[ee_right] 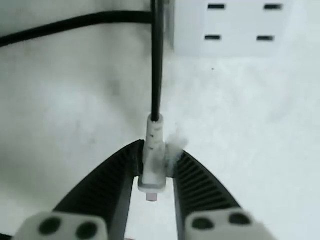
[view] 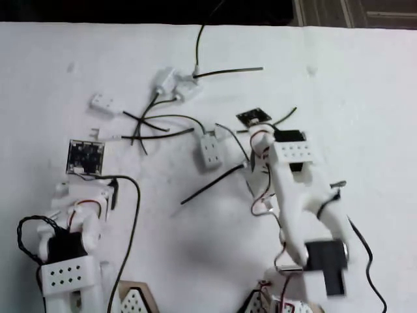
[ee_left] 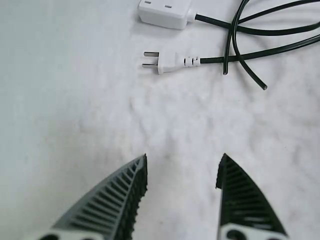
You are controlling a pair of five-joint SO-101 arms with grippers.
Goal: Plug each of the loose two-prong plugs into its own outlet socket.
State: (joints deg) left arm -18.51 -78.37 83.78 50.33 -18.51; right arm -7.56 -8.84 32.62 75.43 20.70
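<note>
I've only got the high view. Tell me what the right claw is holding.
Observer: The right claw is shut on a plug, its cord running past a slotted block.
Operator: Now report the left claw.
Observer: The left claw is open over bare table.
Operator: Say what lies ahead of it.
Observer: A loose plug, prongs bare, lies near a second block, not touching it.

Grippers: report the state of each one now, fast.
Left gripper: open, holding nothing.
Right gripper: shut on a white two-prong plug.
</note>
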